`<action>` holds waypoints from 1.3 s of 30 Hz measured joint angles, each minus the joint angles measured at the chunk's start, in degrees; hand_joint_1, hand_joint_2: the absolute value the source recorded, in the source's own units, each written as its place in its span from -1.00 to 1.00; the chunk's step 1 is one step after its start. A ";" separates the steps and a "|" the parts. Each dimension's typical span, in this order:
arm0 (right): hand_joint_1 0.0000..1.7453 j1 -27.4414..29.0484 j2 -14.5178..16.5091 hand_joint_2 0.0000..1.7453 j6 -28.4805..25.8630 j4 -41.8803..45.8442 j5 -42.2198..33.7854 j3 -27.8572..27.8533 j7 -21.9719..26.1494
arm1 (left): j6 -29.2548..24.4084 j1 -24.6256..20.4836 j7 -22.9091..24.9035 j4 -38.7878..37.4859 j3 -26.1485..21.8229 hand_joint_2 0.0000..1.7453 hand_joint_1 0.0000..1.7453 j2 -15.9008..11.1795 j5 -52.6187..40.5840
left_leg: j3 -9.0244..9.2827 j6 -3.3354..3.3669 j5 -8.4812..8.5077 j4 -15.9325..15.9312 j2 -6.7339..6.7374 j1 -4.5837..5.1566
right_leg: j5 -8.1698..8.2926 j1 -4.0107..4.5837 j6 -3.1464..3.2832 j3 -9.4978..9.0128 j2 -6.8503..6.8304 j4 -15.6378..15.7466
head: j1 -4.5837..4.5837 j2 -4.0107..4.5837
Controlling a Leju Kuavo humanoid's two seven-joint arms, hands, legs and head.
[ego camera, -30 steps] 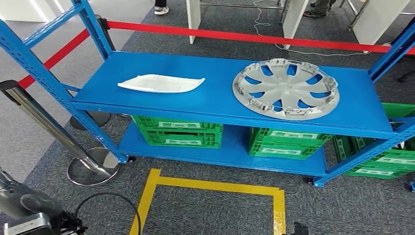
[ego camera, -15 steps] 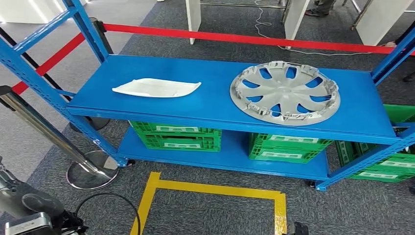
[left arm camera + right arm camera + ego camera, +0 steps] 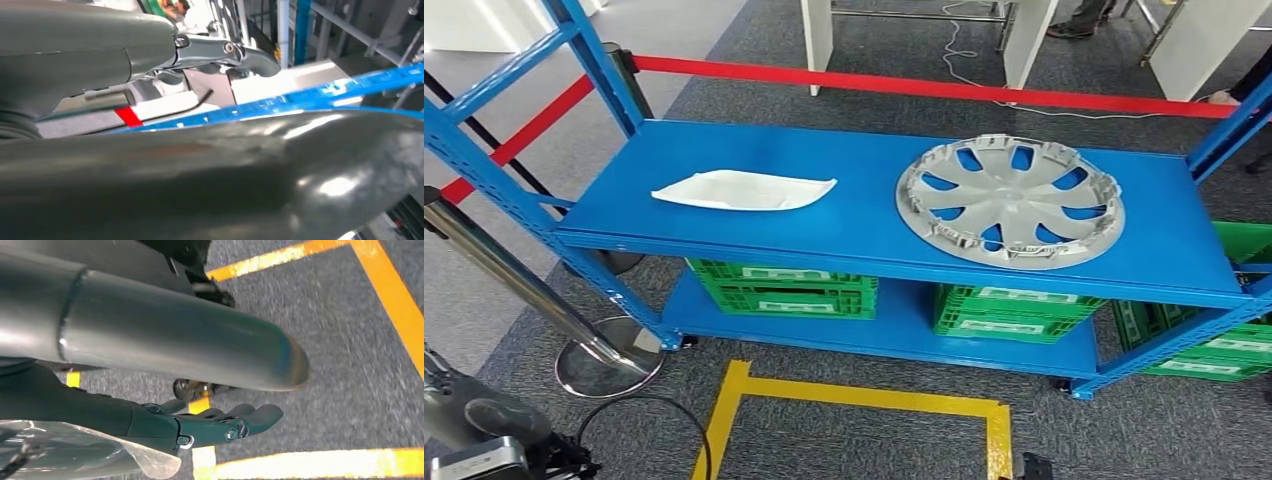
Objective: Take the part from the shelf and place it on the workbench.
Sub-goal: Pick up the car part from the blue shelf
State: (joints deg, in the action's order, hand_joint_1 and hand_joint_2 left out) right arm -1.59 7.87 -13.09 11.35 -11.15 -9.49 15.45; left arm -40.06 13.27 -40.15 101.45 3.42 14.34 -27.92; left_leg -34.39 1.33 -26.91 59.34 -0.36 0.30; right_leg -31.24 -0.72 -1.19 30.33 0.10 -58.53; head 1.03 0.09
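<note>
— Two parts lie on the blue shelf's (image 3: 864, 215) top board. Which is larger?

— Largest is the silver hubcap (image 3: 1010, 199), flat near the right end. A white curved part (image 3: 742, 190) lies flat toward the left end, well apart from it. Green crates (image 3: 784, 290) sit on the lower board.

— And the hands?

— Both hang low, away from the shelf. The right hand (image 3: 220, 425) holds nothing, fingers stretched out over grey carpet with yellow tape (image 3: 320, 462). The left hand (image 3: 220, 50) shows only partly; I cannot tell its state.
</note>
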 joint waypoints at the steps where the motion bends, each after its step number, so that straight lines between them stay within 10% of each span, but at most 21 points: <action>1: -1.00 -0.03 0.01 -1.00 0.00 0.01 0.05 0.00 -0.02 | 0.00 0.03 -0.01 0.04 0.00 -1.00 -1.00 0.01 -0.01 | 0.32 0.16 0.03 -0.45 -0.02 -0.15 | -0.28 0.00 -0.30 0.03 -0.06 -0.17 | 0.03 0.00; 6: -1.00 -0.05 0.00 -1.00 0.01 0.02 0.25 0.00 -0.19 | 0.00 0.11 -0.01 0.10 -0.01 -1.00 -1.00 0.11 0.02 | 1.61 0.99 -0.53 -1.33 0.13 -0.50 | -5.48 -0.03 -1.23 8.14 -0.09 -14.14 | 0.32 0.00; 8: -1.00 0.11 0.00 -1.00 0.01 0.02 0.34 0.00 -0.29 | 0.00 0.18 0.00 0.10 -0.01 -1.00 -1.00 0.11 0.10 | 2.23 0.93 -1.10 -1.30 0.03 -0.53 | -3.30 -0.09 -1.45 9.74 -0.10 -14.64 | 0.37 0.00; 12: -1.00 0.06 0.00 -1.00 0.02 0.00 0.65 0.00 -0.32 | 0.00 0.25 0.00 0.11 -0.01 -1.00 -1.00 0.13 0.10 | 3.83 -0.04 -2.71 -0.97 -0.08 -0.43 | 3.84 -0.20 -1.20 4.48 -0.08 -2.08 | 0.43 0.00; 17: -1.00 0.12 0.00 -1.00 -0.04 -0.01 3.05 0.13 -0.75 | -0.03 1.68 0.00 1.57 -0.26 -1.00 -1.00 0.53 0.28 | 3.77 -1.23 -4.22 0.42 -0.04 -0.35 | 2.94 -0.24 0.58 3.12 0.02 -0.63 | 0.00 0.00; 22: -1.00 0.00 -0.01 -1.00 -0.28 -0.01 4.56 0.92 -0.38 | -0.11 4.76 0.00 4.20 -1.63 -1.00 -1.00 0.94 1.11 | -4.80 -1.99 -9.08 15.86 0.04 -0.52 | 1.70 -0.30 1.51 1.54 -0.05 -0.52 | -0.21 0.00; 27: -1.00 -0.11 0.01 -1.00 -0.37 -0.03 4.66 1.15 0.01 | -0.16 5.87 0.00 5.86 -1.95 -1.00 -1.00 1.14 1.00 | -1.13 -0.38 0.44 2.99 0.10 -0.04 | 0.00 -0.02 0.99 -0.57 0.03 -0.46 | -0.22 0.00; 33: -1.00 -0.34 0.01 -1.00 -0.34 -0.03 4.68 1.29 0.00 | -0.17 6.20 -0.01 6.81 -2.16 -1.00 -1.00 1.55 0.98 | 0.79 0.64 0.13 -0.75 0.02 -0.28 | -1.69 0.02 -0.82 -0.16 -0.22 -1.22 | 0.01 0.00; 37: -1.00 -0.21 0.00 -1.00 -0.35 -0.04 4.68 1.48 -0.49 | -0.07 6.23 -0.02 6.93 -2.39 -1.00 -1.00 1.75 0.74 | 1.61 1.28 -0.42 -1.14 0.12 -0.38 | -6.27 0.02 -1.42 7.60 -0.16 -14.17 | 0.48 0.00; 39: -1.00 -0.02 0.00 -1.00 -0.36 -0.05 4.65 1.50 -0.85 | -0.04 6.24 -0.02 6.92 -2.41 -1.00 -1.00 1.75 0.32 | 2.17 1.25 -0.91 -1.10 0.04 -0.37 | -3.68 0.01 -1.52 8.85 -0.17 -13.80 | 0.49 0.00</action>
State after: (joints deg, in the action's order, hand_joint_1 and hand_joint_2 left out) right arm -1.62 7.87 -13.45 11.29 -6.50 -7.98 14.60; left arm -40.11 19.51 -40.17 108.37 1.01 16.09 -27.60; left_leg -32.22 2.58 -27.82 58.23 -0.33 -0.07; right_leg -34.92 -0.71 -2.71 39.18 -0.08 -72.33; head 1.52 0.09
